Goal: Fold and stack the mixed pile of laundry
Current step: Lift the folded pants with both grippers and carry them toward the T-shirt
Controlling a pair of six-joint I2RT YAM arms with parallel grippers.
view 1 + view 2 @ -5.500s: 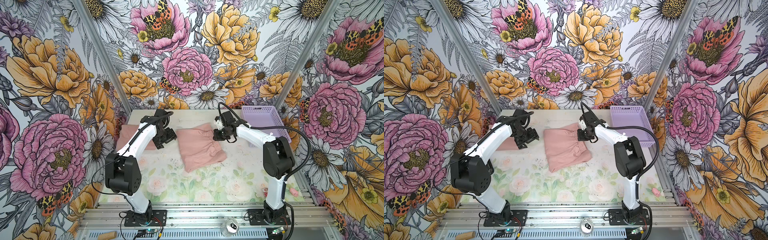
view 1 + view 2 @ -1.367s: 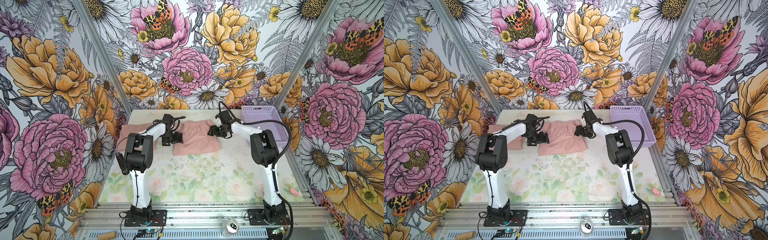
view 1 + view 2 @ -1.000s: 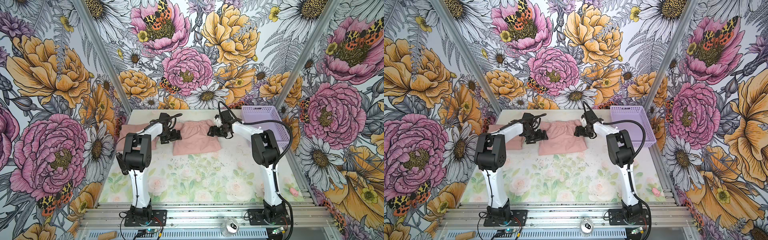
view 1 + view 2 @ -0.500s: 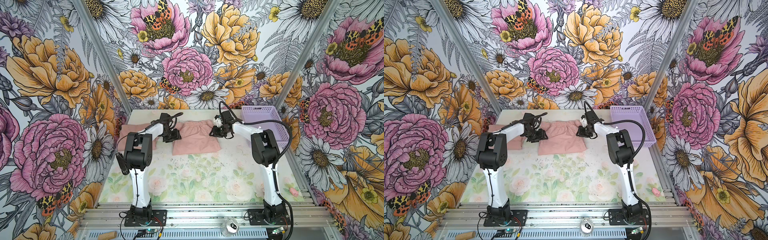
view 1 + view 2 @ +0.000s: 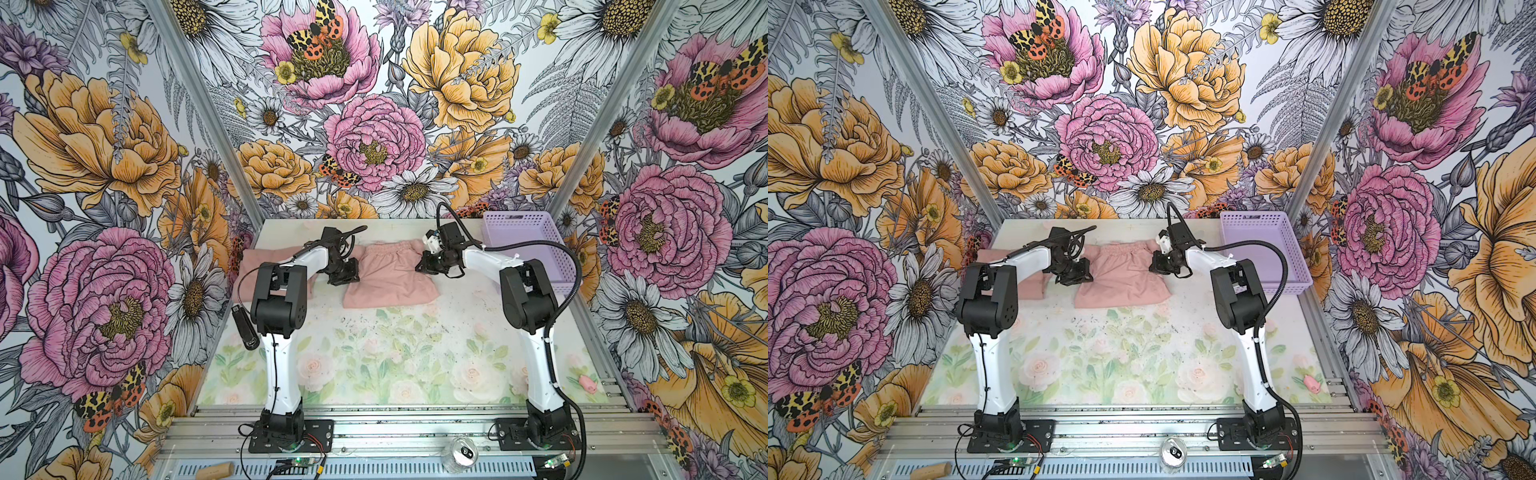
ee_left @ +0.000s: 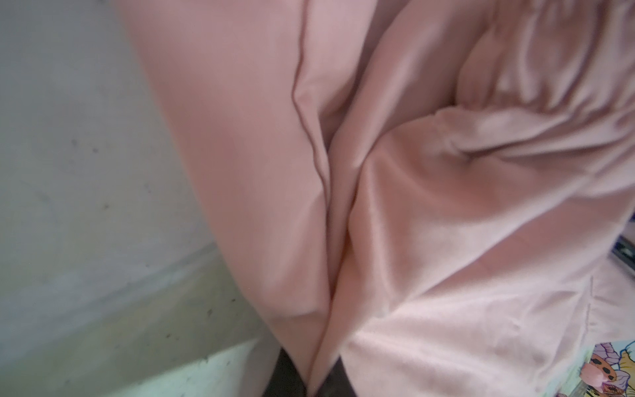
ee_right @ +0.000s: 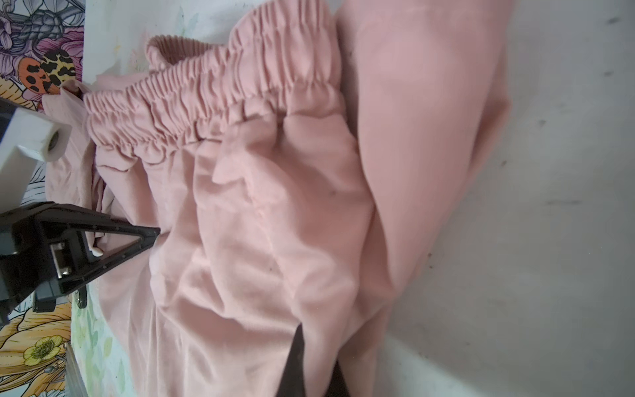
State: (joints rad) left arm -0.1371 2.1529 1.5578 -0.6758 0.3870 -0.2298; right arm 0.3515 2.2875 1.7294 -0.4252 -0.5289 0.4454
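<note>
At far table (image 5: 395, 231) end: dusty-pink shorts (image 5: 390, 277), gathered elastic waistband, spread but creased; left claw (image 5: 349, 277) and right claw (image 5: 421, 269) pinch opposite sides.

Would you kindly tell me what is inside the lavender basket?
Inside the lavender basket only its bare floor shows, no clothing. The right arm and black cable cover its near corner, so that part is unseen.

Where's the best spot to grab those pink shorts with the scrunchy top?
The pink shorts lie flat, waistband toward the back wall, side edges pinched. Pinch each side edge just below the waistband, coming in from the left and right. The left gripper and right gripper grip there.
</note>
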